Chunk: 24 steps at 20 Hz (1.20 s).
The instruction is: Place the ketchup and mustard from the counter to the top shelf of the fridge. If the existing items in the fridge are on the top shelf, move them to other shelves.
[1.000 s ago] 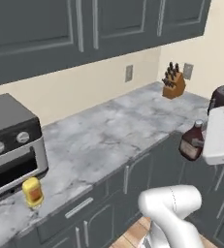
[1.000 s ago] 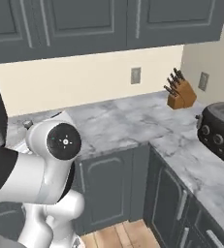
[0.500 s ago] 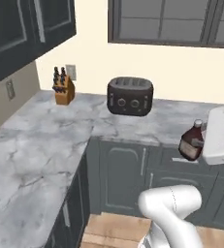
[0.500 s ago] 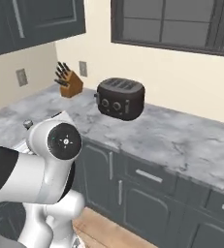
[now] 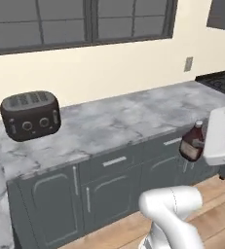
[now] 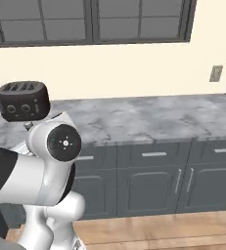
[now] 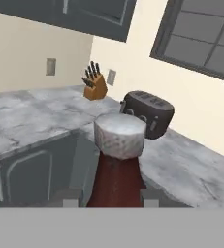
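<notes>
Base swung past knife block [image 7: 95,86] to window, jaws clamped on ketchup [image 5: 192,144], toaster [image 5: 30,115] on counter [image 5: 133,116]

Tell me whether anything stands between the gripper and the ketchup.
Nothing does. In the hand view the gripper is shut on the ketchup, its fingertips on either side of the bottle's body. The left base view shows the ketchup held in the air in front of the counter.

Toaster [image 5: 30,115] on counter [image 5: 123,119], far left, below window [image 5: 80,22]. Ketchup [image 5: 192,142] in front of counter edge, off surface, right side, between gripper [image 7: 111,198] fingers. Knife block [image 7: 95,85] on counter, beyond toaster in hand view. Wall outlet [image 5: 188,63] above counter, right.
</notes>
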{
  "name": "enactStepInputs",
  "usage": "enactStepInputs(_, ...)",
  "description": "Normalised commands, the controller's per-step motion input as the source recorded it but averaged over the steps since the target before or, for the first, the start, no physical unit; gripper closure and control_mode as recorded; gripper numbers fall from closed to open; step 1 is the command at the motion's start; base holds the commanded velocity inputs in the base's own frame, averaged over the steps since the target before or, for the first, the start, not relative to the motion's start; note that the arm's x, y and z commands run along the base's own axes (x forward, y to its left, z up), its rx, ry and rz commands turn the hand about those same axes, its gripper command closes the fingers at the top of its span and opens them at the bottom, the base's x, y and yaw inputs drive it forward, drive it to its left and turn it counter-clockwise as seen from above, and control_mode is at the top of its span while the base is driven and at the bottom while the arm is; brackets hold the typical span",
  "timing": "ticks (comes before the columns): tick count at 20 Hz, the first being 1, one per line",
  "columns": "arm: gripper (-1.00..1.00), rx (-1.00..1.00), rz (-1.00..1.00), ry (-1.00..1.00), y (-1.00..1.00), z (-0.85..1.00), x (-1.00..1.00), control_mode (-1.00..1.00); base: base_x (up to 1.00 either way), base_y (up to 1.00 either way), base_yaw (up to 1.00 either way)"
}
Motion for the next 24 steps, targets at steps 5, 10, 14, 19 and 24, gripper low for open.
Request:
enactStepInputs(5, 1.00, 0.00, 0.00, 0.00, 0.00, 0.00, 0.00, 1.00, 0.00, -0.22, -0.90)
enactStepInputs(10, 1.00, 0.00, 0.00, 0.00, 0.00, 0.00, 0.00, 1.00, 0.00, -0.28, -0.89)
enactStepInputs(14, 1.00, 0.00, 0.00, 0.00, 0.00, 0.00, 0.00, 1.00, 0.00, -0.40, -0.85)
enactStepInputs(19, 1.00, 0.00, 0.00, 0.00, 0.00, 0.00, 0.00, 1.00, 0.13, -0.50, -0.75)
enactStepInputs(24, 1.00, 0.00, 0.00, 0.00, 0.00, 0.00, 0.00, 1.00, 0.84, -0.46, -0.47)
